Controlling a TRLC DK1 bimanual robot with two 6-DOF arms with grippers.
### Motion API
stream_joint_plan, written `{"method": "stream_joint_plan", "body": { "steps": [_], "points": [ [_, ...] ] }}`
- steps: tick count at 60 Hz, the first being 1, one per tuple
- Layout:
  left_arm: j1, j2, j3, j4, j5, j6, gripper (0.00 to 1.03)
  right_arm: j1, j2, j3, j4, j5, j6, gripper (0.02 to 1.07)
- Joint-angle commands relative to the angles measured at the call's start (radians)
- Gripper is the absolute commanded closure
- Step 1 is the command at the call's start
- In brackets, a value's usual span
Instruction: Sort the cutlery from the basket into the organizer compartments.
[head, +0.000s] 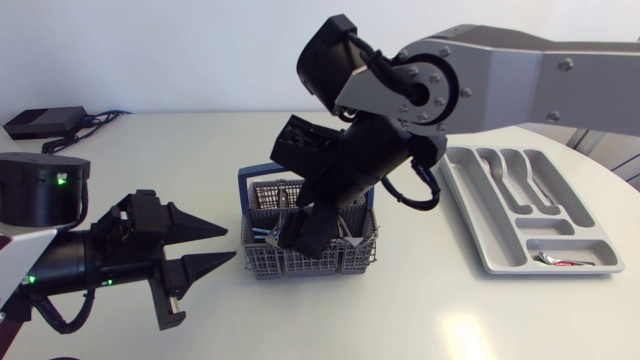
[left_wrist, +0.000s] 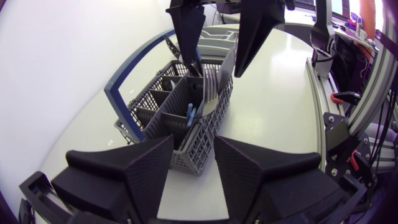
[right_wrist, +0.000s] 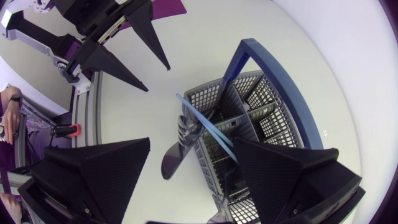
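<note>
The grey wire basket (head: 355, 262) with its blue handle (head: 243, 190) stands mid-table and holds several pieces of cutlery. From the right, my right gripper (head: 300, 238) reaches down over it, open. In the right wrist view its fingers straddle a blue-handled piece (right_wrist: 208, 127) and a dark spoon (right_wrist: 177, 155) that stick up from the basket (right_wrist: 267, 112), touching neither. My left gripper (head: 236, 245) hangs open just left of the basket, holding nothing. The grey organizer (head: 500, 240) lies at the right, with one red-handled piece (head: 565, 261) in its near cross compartment.
A black box with cables (head: 45, 122) lies at the table's back left. The table's rounded edge runs close behind the organizer at the right. In the left wrist view the basket (left_wrist: 161, 106) is straight ahead of my left gripper (left_wrist: 194, 146), under the right gripper (left_wrist: 217, 68).
</note>
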Motion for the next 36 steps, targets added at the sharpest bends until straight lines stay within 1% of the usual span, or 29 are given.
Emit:
{"method": "stream_joint_plan", "body": {
  "steps": [1,6,7,10,13,14,15,17,19,20,23,24,26,28,36],
  "points": [
    [-0.018,-0.008,-0.024,0.025,-0.015,-0.037,0.58,0.014,0.03,0.021,0.01,0.003,-0.025,0.17],
    [-0.026,-0.008,-0.03,0.031,-0.024,-0.042,0.58,0.021,0.047,0.02,0.018,0.014,-0.028,0.24],
    [-0.029,-0.008,-0.03,0.033,-0.024,-0.043,0.58,0.024,0.051,0.018,0.021,0.015,-0.028,0.27],
    [-0.029,-0.008,-0.03,0.037,-0.026,-0.048,0.58,0.027,0.054,0.018,0.023,0.02,-0.026,0.34],
    [-0.034,-0.008,-0.031,0.037,-0.028,-0.051,0.58,0.027,0.059,0.018,0.029,0.02,-0.025,0.43],
    [-0.035,-0.008,-0.031,0.039,-0.028,-0.052,0.58,0.027,0.061,0.02,0.035,0.02,-0.023,0.49],
    [-0.035,-0.008,-0.033,0.039,-0.028,-0.052,0.58,0.027,0.061,0.02,0.036,0.02,-0.023,0.51],
    [-0.037,-0.008,-0.034,0.042,-0.029,-0.052,0.58,0.027,0.062,0.023,0.036,0.017,-0.022,0.6],
    [-0.037,-0.008,-0.034,0.042,-0.029,-0.052,0.58,0.027,0.064,0.024,0.036,0.015,-0.022,0.63],
    [-0.037,-0.008,-0.034,0.042,-0.031,-0.054,0.58,0.027,0.067,0.026,0.036,0.014,-0.02,0.67],
    [-0.038,-0.008,-0.039,0.046,-0.031,-0.055,0.58,0.025,0.07,0.027,0.036,0.014,-0.017,0.73],
    [-0.038,-0.008,-0.039,0.046,-0.031,-0.055,0.58,0.027,0.071,0.027,0.036,0.012,-0.015,0.77],
    [-0.044,-0.008,-0.044,0.048,-0.032,-0.057,0.58,0.027,0.076,0.026,0.036,0.012,-0.017,0.81],
    [-0.049,-0.008,-0.047,0.05,-0.035,-0.057,0.58,0.028,0.077,0.026,0.035,0.011,-0.015,0.82],
    [-0.058,-0.008,-0.059,0.059,-0.043,-0.059,0.58,0.031,0.08,0.043,0.021,0.003,-0.017,0.9]
  ]
}}
